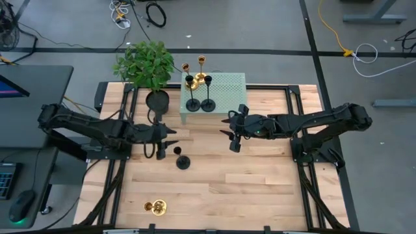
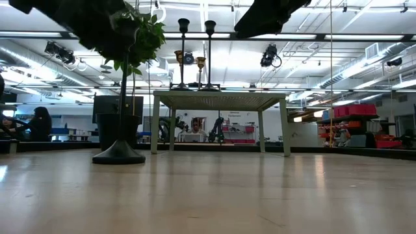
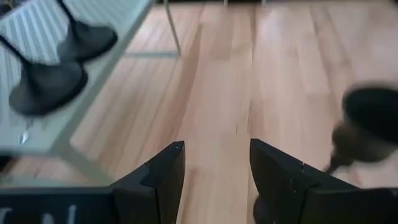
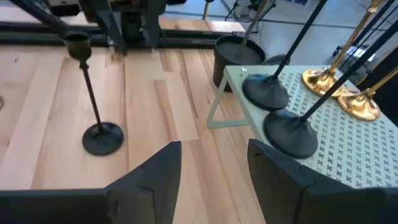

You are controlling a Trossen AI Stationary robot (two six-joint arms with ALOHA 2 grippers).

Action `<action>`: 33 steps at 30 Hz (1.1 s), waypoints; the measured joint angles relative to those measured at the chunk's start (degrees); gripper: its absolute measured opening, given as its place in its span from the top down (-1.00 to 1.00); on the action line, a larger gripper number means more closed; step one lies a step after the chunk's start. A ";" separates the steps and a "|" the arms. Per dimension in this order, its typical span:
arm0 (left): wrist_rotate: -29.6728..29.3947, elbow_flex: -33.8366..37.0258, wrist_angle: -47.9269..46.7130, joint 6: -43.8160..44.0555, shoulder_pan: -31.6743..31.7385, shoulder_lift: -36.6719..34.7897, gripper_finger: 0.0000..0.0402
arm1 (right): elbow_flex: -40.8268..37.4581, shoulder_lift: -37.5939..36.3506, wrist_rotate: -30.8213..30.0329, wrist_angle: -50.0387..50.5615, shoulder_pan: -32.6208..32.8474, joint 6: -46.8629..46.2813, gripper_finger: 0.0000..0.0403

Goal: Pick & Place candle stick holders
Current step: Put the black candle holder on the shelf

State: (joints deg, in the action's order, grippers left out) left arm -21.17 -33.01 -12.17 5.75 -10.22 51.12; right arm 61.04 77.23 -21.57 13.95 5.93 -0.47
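Above the table (image 1: 260, 188), both grippers, left (image 1: 170, 138) and right (image 1: 229, 137), hover with fingers apart, empty

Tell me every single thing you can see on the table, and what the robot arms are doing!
Black candle stick holders on stand: two, black, upright on the green stand.
Gold candle stick holders on stand: two, gold, upright at the stand's back left corner.
Black holder on table: one, black, standing beside the left gripper.
Gold holder on table: one, gold, near the front edge.
Green stand: one, pale green, back middle.
Plant: one, green leaves, black pot, left of the stand.
Table: one, light wood.
Left gripper: open, empty.
Right gripper: open, empty, before the stand.
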 joint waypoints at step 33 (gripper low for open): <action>-8.24 7.32 22.38 9.62 -15.58 15.72 0.11 | 0.00 0.02 -1.99 -1.74 10.93 -2.25 0.08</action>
State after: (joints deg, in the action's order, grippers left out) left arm -29.42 -25.69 10.20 15.38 -25.80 66.84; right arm 61.04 77.25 -23.56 12.20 16.86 -2.72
